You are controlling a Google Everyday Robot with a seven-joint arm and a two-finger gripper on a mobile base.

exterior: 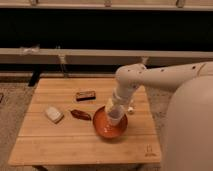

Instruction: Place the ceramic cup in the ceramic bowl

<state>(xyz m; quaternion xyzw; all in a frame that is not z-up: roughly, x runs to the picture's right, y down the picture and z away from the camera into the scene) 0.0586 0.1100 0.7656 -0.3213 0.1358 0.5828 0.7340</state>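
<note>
White ceramic cup (114, 118) held upright in the gripper (115, 111), low over the inside of the orange-red ceramic bowl (102, 129) on the wooden table (60, 145), a white block (53, 114), a brown packet (80, 115) and a dark bar (85, 95) lying to the bowl's left
</note>
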